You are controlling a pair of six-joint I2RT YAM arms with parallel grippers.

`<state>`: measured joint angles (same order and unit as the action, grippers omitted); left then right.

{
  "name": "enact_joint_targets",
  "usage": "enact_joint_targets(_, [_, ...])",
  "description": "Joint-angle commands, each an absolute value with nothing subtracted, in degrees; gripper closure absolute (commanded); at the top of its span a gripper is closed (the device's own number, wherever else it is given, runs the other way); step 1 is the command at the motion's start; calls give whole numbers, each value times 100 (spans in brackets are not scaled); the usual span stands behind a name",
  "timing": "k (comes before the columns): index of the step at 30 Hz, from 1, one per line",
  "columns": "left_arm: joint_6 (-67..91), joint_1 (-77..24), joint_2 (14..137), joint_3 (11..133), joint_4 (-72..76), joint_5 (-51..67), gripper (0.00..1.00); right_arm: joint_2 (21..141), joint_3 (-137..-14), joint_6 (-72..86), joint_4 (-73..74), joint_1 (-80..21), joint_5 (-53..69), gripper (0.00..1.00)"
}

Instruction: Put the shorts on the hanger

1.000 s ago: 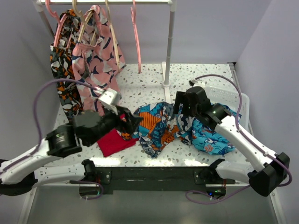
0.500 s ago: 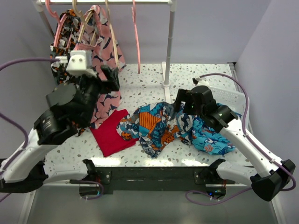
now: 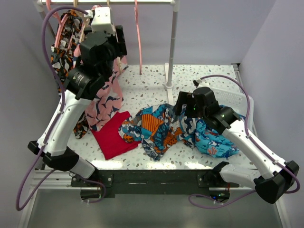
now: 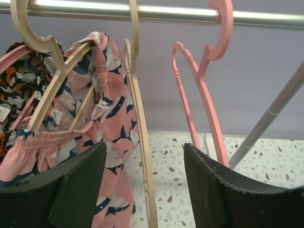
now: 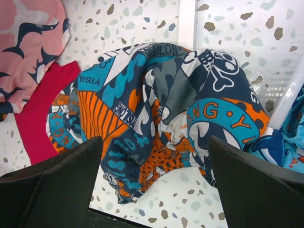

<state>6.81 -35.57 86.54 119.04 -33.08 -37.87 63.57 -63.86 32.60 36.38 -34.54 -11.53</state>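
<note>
Not everything was hung yet. The shorts (image 5: 156, 109) lay crumpled on the speckled surface (image 3: 152, 90), directly under my right jaws, which stood wide open and empty. My left jaws, open and gripping nothing, framed the tan hanger (image 4: 140, 142) on the rail (image 4: 190, 14). Its bottom was cut off; the shorts' waistband was lost among folds.

You'll see pink navy-patterned shorts (image 4: 114, 118) hanging from the metal rail (image 4: 180, 14); a red cloth (image 3: 111, 140), perhaps a shirt, lies on the speckled table (image 3: 147, 88).
</note>
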Motion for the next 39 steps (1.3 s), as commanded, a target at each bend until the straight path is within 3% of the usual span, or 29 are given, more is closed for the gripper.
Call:
enact_joint_targets(1, [668,-3209,8999,12296,-3550,-3420,32,6196,-6539,3278,3577,-3463,-967,5])
enact_joint_targets(7, [870,-2804,9290,12208,-3577,-2813,36,6187,-6645,3366,3718,-3463,-1002,6])
enact_joint_targets(19, [1020,-2716,9448,11708,-3437,-2979,51,6170,-6513,3384,3665,-3463,-975,6])
enact_joint_targets(25, [958,-2716,9448,11681,-3393,-3006,66,6152,-6504,3358,3647,-3463,-949,6])
enact_joint_targets(29, [888,-2716,9361,11689,-3393,-3032,89,6161,-6513,3331,3674,-3463,-914,6])
enact_joint_targets(32, [791,-2716,9168,11672,-3331,-2927,98,6170,-6530,3287,3656,-3463,-879,6])
enact_joint_targets(39, [633,-2716,8693,11593,-3226,-2883,100,6179,-6548,3234,3612,-3463,-844,6])
